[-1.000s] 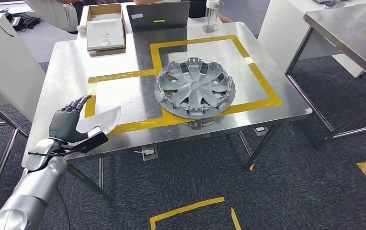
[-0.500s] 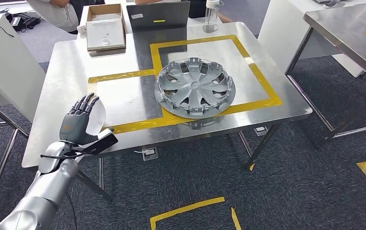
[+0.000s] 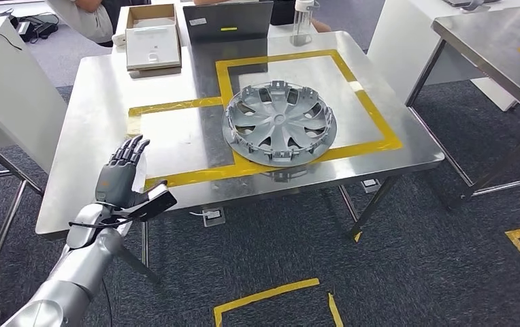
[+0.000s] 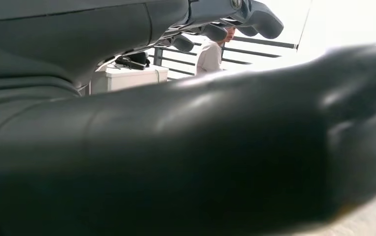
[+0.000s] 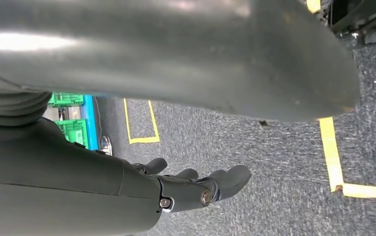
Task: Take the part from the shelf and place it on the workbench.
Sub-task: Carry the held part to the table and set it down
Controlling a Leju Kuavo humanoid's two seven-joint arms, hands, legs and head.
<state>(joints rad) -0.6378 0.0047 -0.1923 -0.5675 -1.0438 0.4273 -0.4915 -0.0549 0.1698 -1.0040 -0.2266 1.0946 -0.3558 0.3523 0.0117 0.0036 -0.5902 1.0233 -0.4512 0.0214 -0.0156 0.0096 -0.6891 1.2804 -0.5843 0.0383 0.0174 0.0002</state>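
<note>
Raised at the near left corner of the workbench [image 3: 94,102], the left hand [image 3: 122,177] is seen from the head view with its dark fingers [image 3: 129,149] spread and pointing away from the robot. A thin, pale translucent sheet is held in it, seen beside the palm. In the left wrist view the hand [image 4: 176,162] is shown as a blurred dark mass, with its fingertips [image 4: 255,14] apart against a bright background.

Well to the right of that hand, and farther from the robot, the part, a grey wheel cover [image 3: 279,123], is laid flat on the workbench, inside the yellow tape outline [image 3: 278,60] and overlapping the outline's near strip. Beyond the left hand, at the far edge of the workbench, an open cardboard box [image 3: 152,45] is set, with a dark laptop [image 3: 229,20] and a clear bottle [image 3: 302,19] to its right.

In the right wrist view the right hand [image 5: 176,189] is seen hanging over grey carpet [image 5: 255,162] with its fingers loosely extended and nothing grasped.
</note>
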